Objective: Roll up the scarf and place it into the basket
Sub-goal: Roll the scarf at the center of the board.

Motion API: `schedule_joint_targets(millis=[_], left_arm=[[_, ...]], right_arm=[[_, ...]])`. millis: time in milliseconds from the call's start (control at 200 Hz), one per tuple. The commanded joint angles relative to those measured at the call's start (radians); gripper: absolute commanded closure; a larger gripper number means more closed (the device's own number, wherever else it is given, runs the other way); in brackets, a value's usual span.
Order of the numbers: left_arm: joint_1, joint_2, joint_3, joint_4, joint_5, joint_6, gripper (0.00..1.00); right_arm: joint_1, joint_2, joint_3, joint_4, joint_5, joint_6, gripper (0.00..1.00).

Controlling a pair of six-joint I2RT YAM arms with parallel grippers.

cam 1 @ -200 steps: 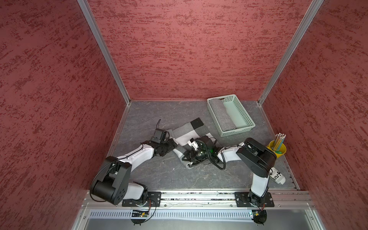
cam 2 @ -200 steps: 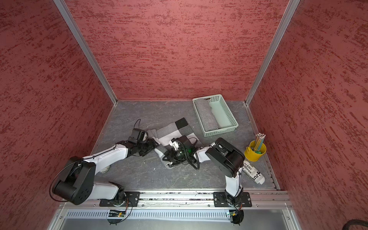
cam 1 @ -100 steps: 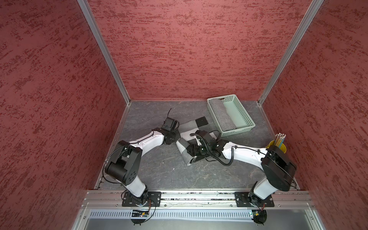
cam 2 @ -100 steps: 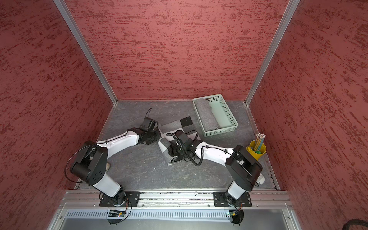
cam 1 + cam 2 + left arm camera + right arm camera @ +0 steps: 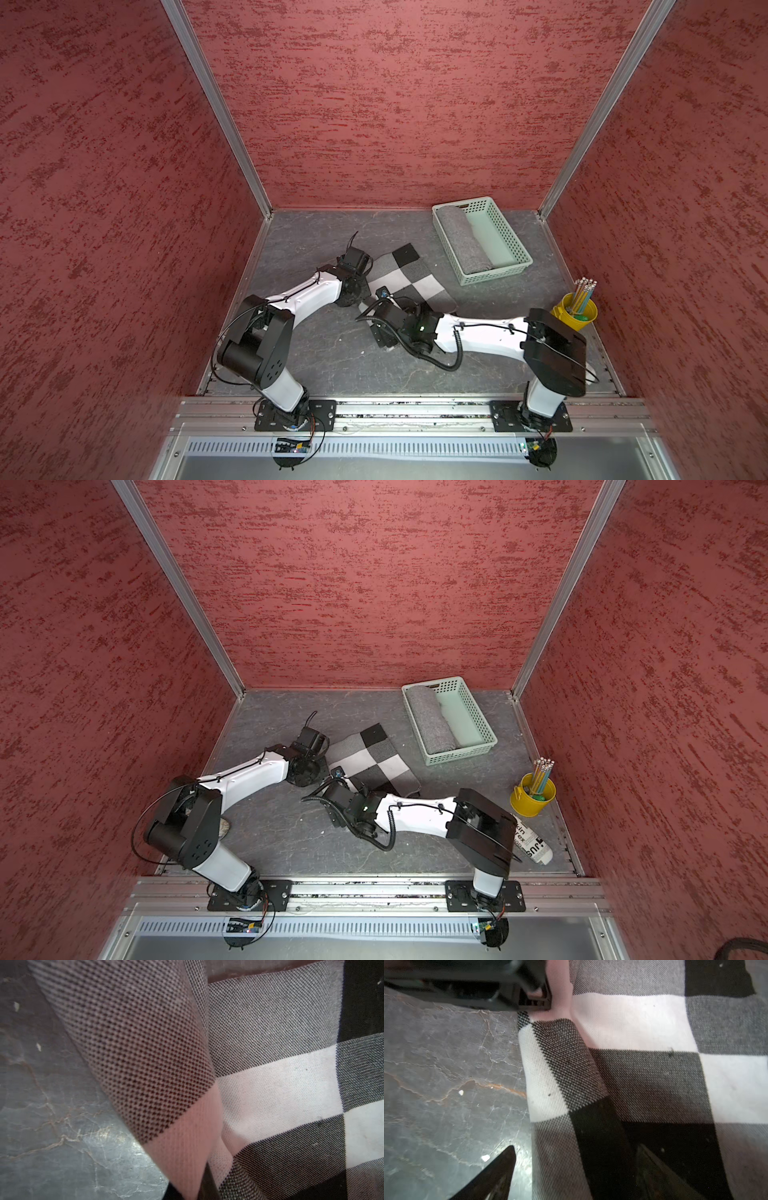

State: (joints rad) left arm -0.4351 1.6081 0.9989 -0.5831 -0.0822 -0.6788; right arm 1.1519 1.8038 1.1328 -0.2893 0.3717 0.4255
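Rolling step: left gripper (image 5: 366, 269) clamped on scarf (image 5: 409, 276) edge, fold raised; right gripper (image 5: 576, 1151) jaws apart over same edge. Next probably: right clamps, both roll toward basket (image 5: 513, 232)

White arm links (image 5: 307, 293), black joints (image 5: 255, 351), black ribbed cable (image 5: 440, 364)

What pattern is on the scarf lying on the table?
The scarf has large checks of black, grey and white squares; the right wrist view shows it best.
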Motion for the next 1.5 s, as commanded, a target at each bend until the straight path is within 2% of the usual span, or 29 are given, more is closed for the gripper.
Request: schedule_joint_targets(millis=[0,90,155,296,401,446,511,646,747,942,1067,1208,1278,1358,1453,1493], left_arm=[[-0.002,0.005,0.021,-0.046,0.005,0.026,1.0],[-0.002,0.017,0.043,-0.06,0.02,0.038,1.0],[-0.001,0.019,0.058,-0.068,0.028,0.042,0.99],[0.008,0.016,0.087,-0.072,0.054,0.054,0.87],[0.016,0.021,0.117,-0.079,0.063,0.062,0.8],[0.019,0.022,0.126,-0.072,0.075,0.062,0.79],[0.026,0.022,0.134,-0.056,0.098,0.062,0.73],[0.038,0.034,0.16,-0.02,0.134,0.075,0.57],[0.045,0.065,0.186,0.006,0.162,0.088,0.56],[0.05,0.154,0.21,0.07,0.235,0.111,0.59],[0.06,0.188,0.193,0.137,0.297,0.113,0.65],[0.071,0.135,0.193,0.172,0.351,0.152,0.6],[0.093,0.086,0.203,0.189,0.415,0.239,0.44],[0.149,0.026,0.205,0.196,0.508,0.39,0.43],[0.225,-0.047,0.135,0.261,0.69,0.626,0.41],[0.255,-0.085,0.069,0.336,0.78,0.716,0.33]], right_arm=[[0.012,0.053,0.027,0.062,0.067,-0.111,0.07],[0.011,0.086,0.025,0.066,0.068,-0.128,0.07],[0.011,0.106,0.034,0.036,0.065,-0.119,0.16],[0.011,0.099,0.037,-0.04,0.003,-0.064,0.53],[0.01,0.047,0.034,-0.079,-0.098,0.007,0.88],[0.004,0.023,0.022,-0.074,-0.152,0.046,0.96],[-0.013,-0.002,0.0,-0.055,-0.236,0.104,1.0],[-0.089,-0.046,-0.096,0.049,-0.418,0.227,1.0],[-0.16,-0.072,-0.196,0.183,-0.577,0.321,1.0],[-0.274,-0.062,-0.343,0.385,-0.777,0.445,1.0],[-0.313,-0.06,-0.414,0.46,-0.818,0.504,1.0],[-0.343,-0.068,-0.452,0.509,-0.877,0.536,1.0],[-0.355,-0.089,-0.452,0.478,-0.889,0.512,1.0],[-0.371,-0.132,-0.444,0.388,-0.881,0.456,1.0],[-0.398,-0.18,-0.443,0.285,-0.87,0.394,1.0],[-0.413,-0.194,-0.449,0.251,-0.875,0.373,1.0]])
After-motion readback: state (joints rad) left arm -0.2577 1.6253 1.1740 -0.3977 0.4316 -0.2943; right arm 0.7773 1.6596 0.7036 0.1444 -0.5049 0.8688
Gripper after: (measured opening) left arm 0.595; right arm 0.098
